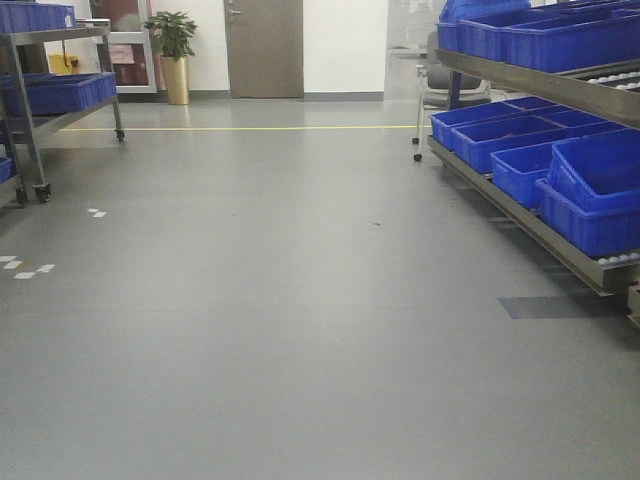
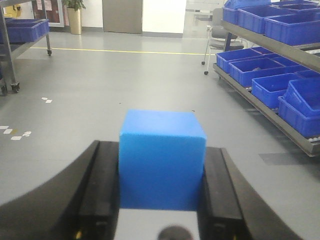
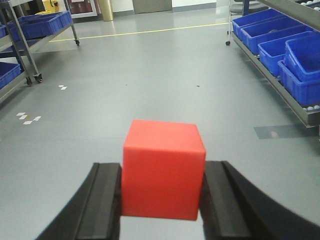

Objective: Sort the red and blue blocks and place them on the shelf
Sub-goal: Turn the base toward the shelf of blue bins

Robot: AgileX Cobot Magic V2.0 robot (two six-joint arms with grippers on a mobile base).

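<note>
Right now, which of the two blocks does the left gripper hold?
The blue block, clamped in the left gripper. The other cube, the red block, differs only in colour and is clamped in the right gripper.

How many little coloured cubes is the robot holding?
2. The blue block is clamped in the left gripper, the red block in the right gripper. Others may lie hidden in the blue bins.

Blue bins [image 1: 585,228], potted plant [image 1: 172,35], grey door [image 1: 263,48], yellow floor line [image 1: 250,128].
</note>
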